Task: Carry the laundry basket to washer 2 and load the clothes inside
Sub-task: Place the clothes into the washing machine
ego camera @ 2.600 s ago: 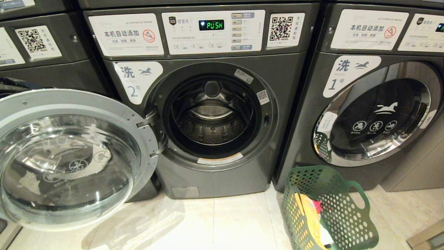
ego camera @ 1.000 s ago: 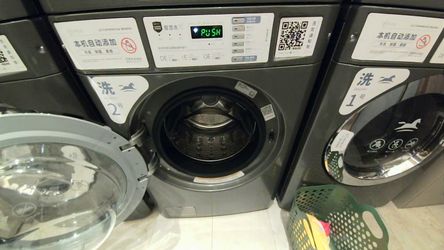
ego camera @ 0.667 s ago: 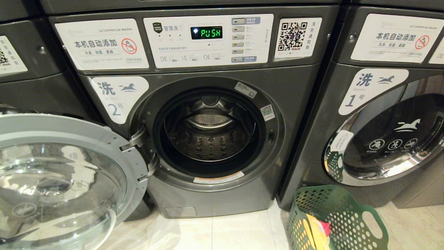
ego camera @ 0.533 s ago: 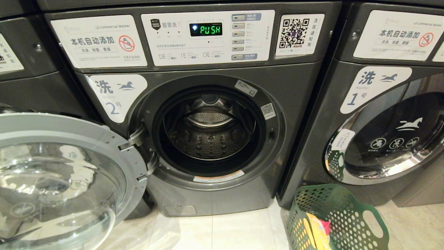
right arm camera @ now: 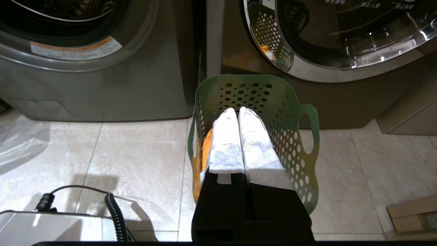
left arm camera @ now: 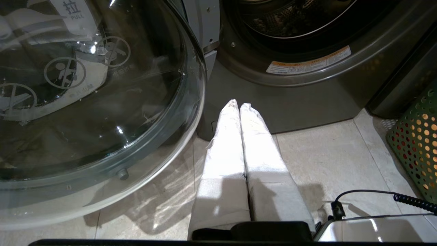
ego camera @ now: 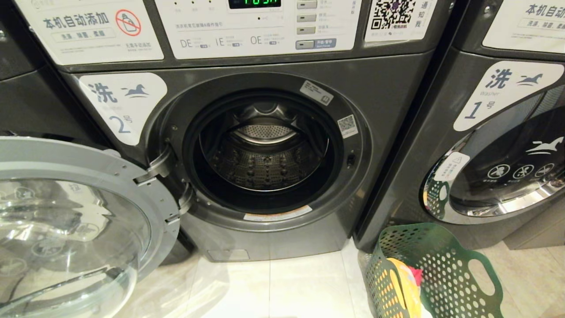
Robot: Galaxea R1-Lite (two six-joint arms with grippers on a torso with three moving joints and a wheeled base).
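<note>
Washer 2 (ego camera: 265,154): we see its door (ego camera: 75,221) swung open.
Laundry basket (ego camera: 435,269): on the floor, holding clothes (ego camera: 404,282).
Left gripper (left arm camera: 239,106), right gripper (right arm camera: 238,111): fingers closed, empty.

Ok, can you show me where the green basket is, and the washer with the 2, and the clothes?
the laundry basket (ego camera: 446,269), head view, on its perforated far wall.
washer 2 (ego camera: 379,92), head view, on its grey front panel.
the clothes (ego camera: 404,282), head view, on the yellow-orange garment.
</note>
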